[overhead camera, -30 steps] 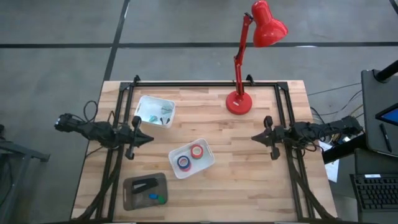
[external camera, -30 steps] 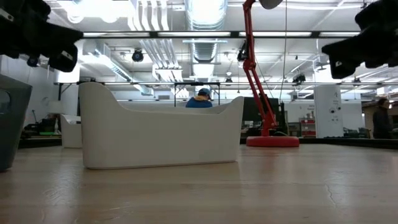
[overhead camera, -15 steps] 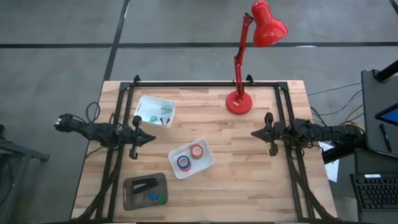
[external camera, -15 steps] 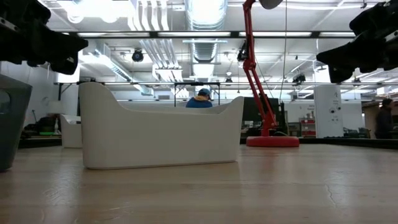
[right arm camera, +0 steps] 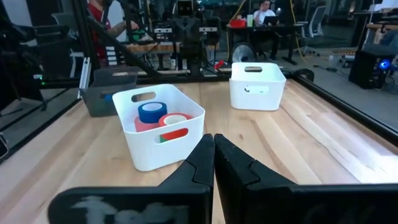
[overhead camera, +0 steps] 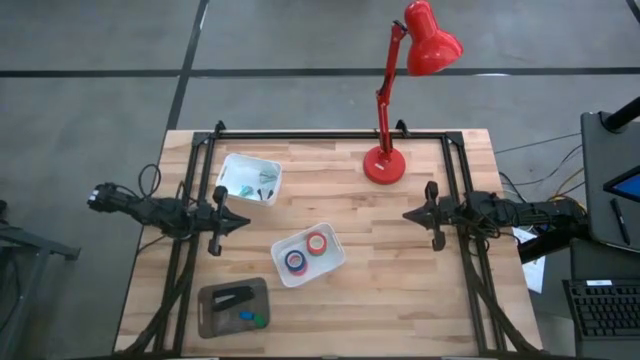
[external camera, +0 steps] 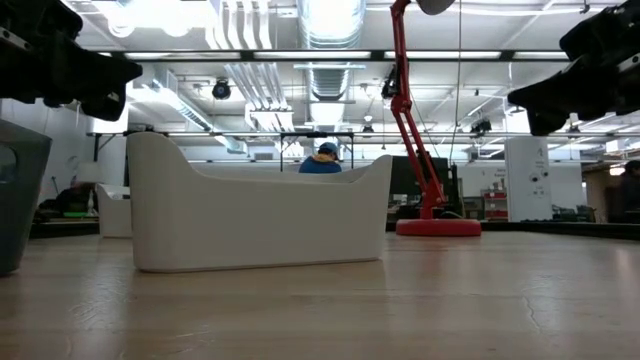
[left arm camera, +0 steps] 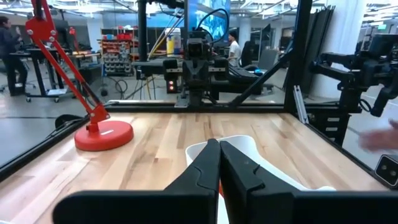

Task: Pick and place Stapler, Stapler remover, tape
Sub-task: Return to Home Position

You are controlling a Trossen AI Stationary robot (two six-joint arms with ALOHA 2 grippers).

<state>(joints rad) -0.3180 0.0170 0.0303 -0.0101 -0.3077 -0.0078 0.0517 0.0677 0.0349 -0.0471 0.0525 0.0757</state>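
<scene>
Stapler [overhead camera: 232,296] sat in the dark bin [overhead camera: 202,318] at the bench's [overhead camera: 400,285] 7 o'clock, tape [overhead camera: 295,261] in the middle white bin [overhead camera: 336,241], so we figured homing just meant drawing the left tool [overhead camera: 238,223] (9 o'clock) and right tool [overhead camera: 408,216] (3 o'clock), both pinched together and empty, back high and level.

Over the last second the right arm [overhead camera: 520,212] straightens, so its rear links now lie more in line behind the right gripper [overhead camera: 407,215] at the right edge of the worktop [overhead camera: 400,270]. In the low view its dark front end reaches slightly lower and farther toward the middle. The left gripper [overhead camera: 244,223] shifts the same way, only less. Almost all of this happens in the first half second. In the room beyond, a person [external camera: 633,185] drifts to the far right edge and is partly cut off.
</scene>
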